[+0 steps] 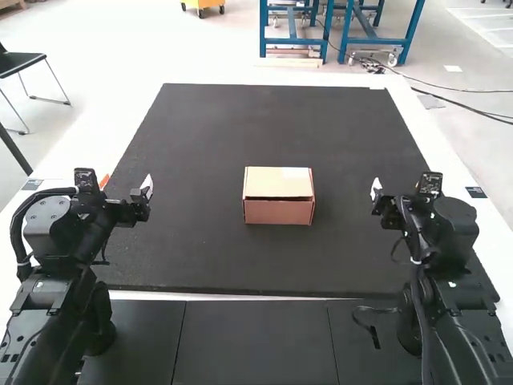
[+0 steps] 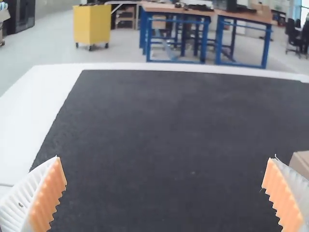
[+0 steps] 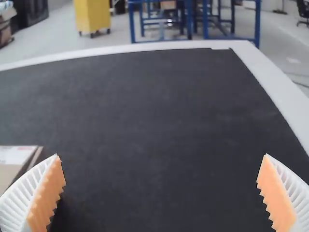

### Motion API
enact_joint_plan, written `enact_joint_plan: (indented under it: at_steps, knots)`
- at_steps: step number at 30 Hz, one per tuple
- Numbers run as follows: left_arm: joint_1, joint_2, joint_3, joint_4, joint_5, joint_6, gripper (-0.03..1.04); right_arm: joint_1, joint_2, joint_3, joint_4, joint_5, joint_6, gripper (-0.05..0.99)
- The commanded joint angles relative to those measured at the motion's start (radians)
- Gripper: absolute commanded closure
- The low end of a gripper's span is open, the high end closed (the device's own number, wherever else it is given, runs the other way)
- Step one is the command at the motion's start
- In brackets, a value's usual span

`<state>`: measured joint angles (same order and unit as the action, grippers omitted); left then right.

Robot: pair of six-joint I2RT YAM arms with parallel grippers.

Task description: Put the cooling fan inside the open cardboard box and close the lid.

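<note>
A small brown cardboard box sits in the middle of the black mat, its lid lying flat and shut on top. One corner of the box appears in the left wrist view, and another corner of the box in the right wrist view. My left gripper hangs at the mat's left edge, open, with nothing between its white ribbed fingers. At the mat's right edge my right gripper is open too, its fingers holding nothing. The box stands well apart from both.
The black mat covers most of the white table. Bare mat stretches on all sides of the box. A dark panel runs along the front between the two arm bases.
</note>
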<state>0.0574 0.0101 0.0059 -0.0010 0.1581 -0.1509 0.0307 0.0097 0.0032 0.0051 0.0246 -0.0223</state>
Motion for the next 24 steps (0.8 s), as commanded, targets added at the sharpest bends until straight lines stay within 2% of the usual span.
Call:
enact_joint_plan:
  at_steps: [1, 4, 8, 12, 24]
  knots:
    - [0.01, -0.012, -0.006, 0.006, 0.006, 0.011, 0.05, -0.045, -0.008, -0.003, -0.001, -0.035, -0.019, 0.02]
    - [0.025, -0.01, -0.006, 0.004, 0.006, 0.007, 0.05, -0.068, -0.008, -0.003, -0.001, -0.038, -0.038, 0.02]
    - [0.024, -0.012, -0.006, -0.001, 0.008, 0.001, 0.05, -0.078, -0.01, -0.003, -0.002, -0.04, -0.034, 0.02]
    - [0.019, -0.012, -0.006, -0.004, 0.008, 0.053, 0.04, -0.078, -0.01, -0.003, -0.008, -0.055, -0.039, 0.02]
    - [0.032, -0.012, -0.006, -0.007, 0.006, 0.036, 0.04, -0.08, -0.01, -0.003, -0.008, -0.055, -0.044, 0.02]
